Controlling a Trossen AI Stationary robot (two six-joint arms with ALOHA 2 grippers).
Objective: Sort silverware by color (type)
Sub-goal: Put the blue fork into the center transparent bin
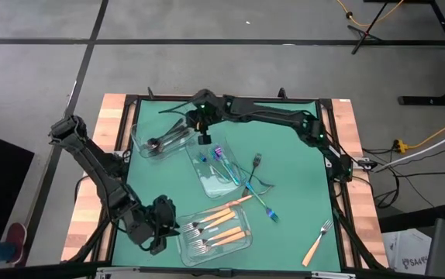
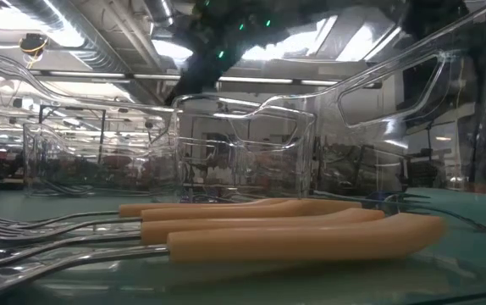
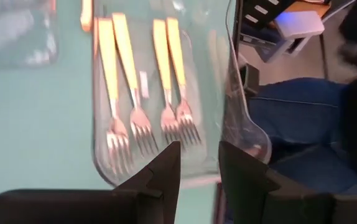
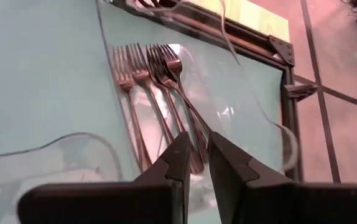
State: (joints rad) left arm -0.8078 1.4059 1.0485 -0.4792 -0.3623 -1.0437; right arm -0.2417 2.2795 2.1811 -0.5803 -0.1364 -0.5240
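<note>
three clear bins [image 1: 216,237] sit on the green mat [image 1: 292,155]: one at the far left with black forks [image 1: 163,140], one in the middle with iridescent pieces [image 1: 216,159], one at the near edge with orange-handled forks [image 1: 221,229]. loose on the mat between the middle and near bins lie an iridescent fork [image 1: 263,203], a dark fork [image 1: 255,164] and an orange-handled piece [image 1: 236,201] leaning at the near bin's far rim; another orange-handled fork [image 1: 318,242] lies alone near the right front corner.

the right gripper [image 1: 204,138] hangs between the black-fork bin and the middle bin. its wrist view shows the fingers [image 4: 178,163] close together with a thin gap, above the black forks [image 4: 153,93] lying side by side in their bin [image 4: 253,118]; i cannot tell whether they pinch one of the handles.

the left gripper [image 1: 160,225] is moving just beside the near bin's left end, jaws apart and holding nothing. its wrist view looks over the fingers [image 3: 166,174] at four orange-handled forks [image 3: 142,93], tines toward the gripper. a person's blue-clad leg [image 3: 296,118] shows beyond the table edge.

in the low view the orange handles [image 2: 302,233] fill the foreground, the bin walls [image 2: 243,152] blocking much behind. no writing is readable.
</note>
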